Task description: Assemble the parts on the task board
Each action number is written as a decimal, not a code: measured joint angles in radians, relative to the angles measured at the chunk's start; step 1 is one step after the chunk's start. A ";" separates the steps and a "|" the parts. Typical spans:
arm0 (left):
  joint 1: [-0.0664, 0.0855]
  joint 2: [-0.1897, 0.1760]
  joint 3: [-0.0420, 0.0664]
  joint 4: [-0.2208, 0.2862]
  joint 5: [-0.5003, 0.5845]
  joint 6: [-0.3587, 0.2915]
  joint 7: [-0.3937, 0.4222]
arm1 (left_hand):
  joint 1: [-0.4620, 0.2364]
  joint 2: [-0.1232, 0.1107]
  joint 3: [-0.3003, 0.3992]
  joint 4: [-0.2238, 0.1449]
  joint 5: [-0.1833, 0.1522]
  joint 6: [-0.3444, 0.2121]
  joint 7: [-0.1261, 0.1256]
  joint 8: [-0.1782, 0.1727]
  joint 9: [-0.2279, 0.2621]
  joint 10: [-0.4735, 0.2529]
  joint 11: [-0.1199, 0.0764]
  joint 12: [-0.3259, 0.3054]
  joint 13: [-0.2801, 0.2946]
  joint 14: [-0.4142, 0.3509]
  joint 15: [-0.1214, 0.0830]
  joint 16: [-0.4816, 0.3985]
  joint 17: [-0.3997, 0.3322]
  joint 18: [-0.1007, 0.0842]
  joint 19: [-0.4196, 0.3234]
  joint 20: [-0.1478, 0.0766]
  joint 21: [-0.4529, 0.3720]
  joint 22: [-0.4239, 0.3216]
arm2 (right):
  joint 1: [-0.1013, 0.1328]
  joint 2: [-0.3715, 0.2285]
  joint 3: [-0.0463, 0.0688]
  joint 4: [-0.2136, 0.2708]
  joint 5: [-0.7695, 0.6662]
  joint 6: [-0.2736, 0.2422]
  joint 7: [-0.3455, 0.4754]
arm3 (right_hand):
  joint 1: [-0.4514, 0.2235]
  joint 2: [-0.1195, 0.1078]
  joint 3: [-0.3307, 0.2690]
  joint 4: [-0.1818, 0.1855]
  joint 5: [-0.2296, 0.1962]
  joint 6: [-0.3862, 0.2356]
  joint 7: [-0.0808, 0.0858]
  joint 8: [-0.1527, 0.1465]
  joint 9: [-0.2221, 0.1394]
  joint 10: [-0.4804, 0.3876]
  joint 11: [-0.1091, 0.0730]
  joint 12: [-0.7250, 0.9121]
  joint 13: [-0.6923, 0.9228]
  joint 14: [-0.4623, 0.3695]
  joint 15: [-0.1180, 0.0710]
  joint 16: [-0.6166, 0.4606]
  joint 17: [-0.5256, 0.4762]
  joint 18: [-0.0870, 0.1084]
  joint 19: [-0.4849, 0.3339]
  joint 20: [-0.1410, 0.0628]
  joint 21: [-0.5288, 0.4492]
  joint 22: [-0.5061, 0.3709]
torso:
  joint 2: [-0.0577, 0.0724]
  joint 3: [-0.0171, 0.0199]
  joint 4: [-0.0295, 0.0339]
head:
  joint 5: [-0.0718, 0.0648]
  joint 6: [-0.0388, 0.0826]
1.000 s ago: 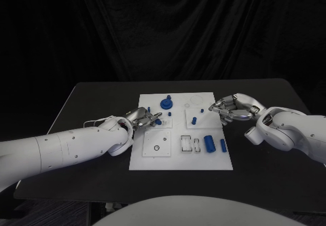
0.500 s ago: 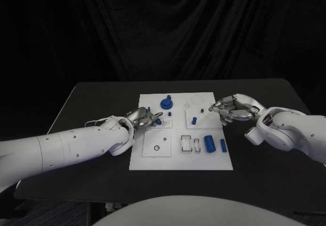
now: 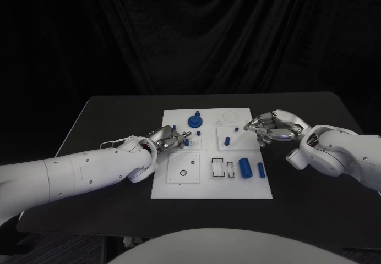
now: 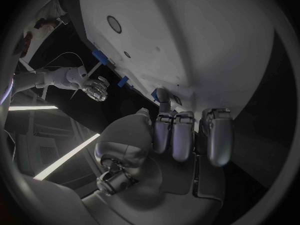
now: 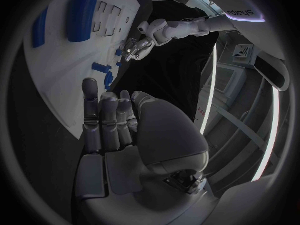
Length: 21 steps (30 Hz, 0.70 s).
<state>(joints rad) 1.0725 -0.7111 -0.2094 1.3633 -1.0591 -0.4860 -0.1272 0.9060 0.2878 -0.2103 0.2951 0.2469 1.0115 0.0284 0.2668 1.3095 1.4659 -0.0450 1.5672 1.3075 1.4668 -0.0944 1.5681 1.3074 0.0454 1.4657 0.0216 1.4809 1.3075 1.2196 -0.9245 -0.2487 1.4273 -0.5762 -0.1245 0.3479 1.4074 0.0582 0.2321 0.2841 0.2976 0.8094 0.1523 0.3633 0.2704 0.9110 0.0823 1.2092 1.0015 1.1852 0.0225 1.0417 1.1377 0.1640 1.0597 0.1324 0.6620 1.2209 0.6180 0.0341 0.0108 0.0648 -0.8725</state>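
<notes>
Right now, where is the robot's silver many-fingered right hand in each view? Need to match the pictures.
Head view: right hand at the right edge of the white task board, fingers curled.
Left wrist view: small and distant, just off the board's edge.
Right wrist view: fills the middle, fingers pointing along the board.
Shared landmark: the white task board.

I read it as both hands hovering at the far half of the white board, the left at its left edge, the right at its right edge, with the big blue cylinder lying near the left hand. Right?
Not quite. The big blue cylinder lies in the board's near half toward its right side, nearer the right hand than the left hand. The head view shows it. The rest holds.
</notes>
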 measured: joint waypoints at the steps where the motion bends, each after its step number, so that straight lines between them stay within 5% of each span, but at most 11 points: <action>1: 0.000 0.000 0.000 0.000 0.000 0.000 -0.001 | 0.000 0.000 0.000 0.000 0.000 0.000 0.000 0.002 0.000 0.000 0.000 0.000 0.000 0.000 0.000 0.000 0.000 0.000 0.000 0.000 0.005 0.000 | 0.000 0.000 0.000 0.000 0.000 0.000 0.000 | -0.001 0.001 0.000 0.000 0.000 0.000 0.000 0.000 0.000 0.000 0.000 0.000 0.000 0.000 0.000 0.000 0.000 0.000 0.000 0.000 0.000 0.000 | 0.000 0.0000 -0.0001 | -0.001 0.000; 14: 0.000 0.005 0.002 -0.003 0.001 0.000 -0.013 | 0.018 0.002 0.000 0.000 0.008 -0.003 -0.004 0.018 0.000 0.000 0.000 0.000 0.000 0.000 0.000 0.000 0.000 0.000 0.000 0.000 0.018 0.000 | 0.000 0.001 0.000 -0.001 0.000 0.002 -0.002 | -0.001 0.001 0.000 0.000 0.000 0.000 0.000 0.000 -0.001 0.000 0.000 0.000 -0.002 0.000 0.000 0.000 -0.001 0.000 0.000 0.000 -0.005 -0.001 | 0.000 0.0012 -0.0010 | -0.001 0.000; 21: 0.000 -0.022 0.001 0.027 -0.011 -0.001 -0.029 | 0.044 -0.020 -0.010 -0.004 0.008 -0.007 -0.007 0.051 -0.001 0.000 0.000 0.000 0.000 0.000 0.000 0.000 0.000 0.000 0.000 0.000 0.022 0.000 | 0.000 0.000 0.000 -0.001 0.000 0.002 -0.002 | -0.001 0.001 0.000 0.000 0.000 0.000 0.000 0.000 -0.001 0.000 0.000 0.000 -0.003 -0.004 0.004 0.000 -0.002 0.000 0.000 0.000 -0.005 -0.001 | 0.000 0.0007 -0.0021 | 0.000 0.000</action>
<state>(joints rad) 1.0727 -0.7333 -0.2085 1.3907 -1.0705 -0.4872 -0.1565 0.9497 0.2677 -0.2208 0.2910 0.2549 1.0041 0.0211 0.3183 1.3086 1.4659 -0.0450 1.5672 1.3075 1.4668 -0.0944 1.5681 1.3074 0.0454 1.4657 0.0216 1.5029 1.3074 1.2196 -0.9248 -0.2487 1.4265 -0.5762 -0.1223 0.3457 1.4065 0.0592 0.2321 0.2841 0.2976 0.8094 0.1522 0.3633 0.2697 0.9111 0.0823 1.2092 0.9989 1.1816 0.0261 1.0417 1.1353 0.1640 1.0597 0.1323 0.6571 1.2201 0.6178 0.0348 0.0087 0.0643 -0.8725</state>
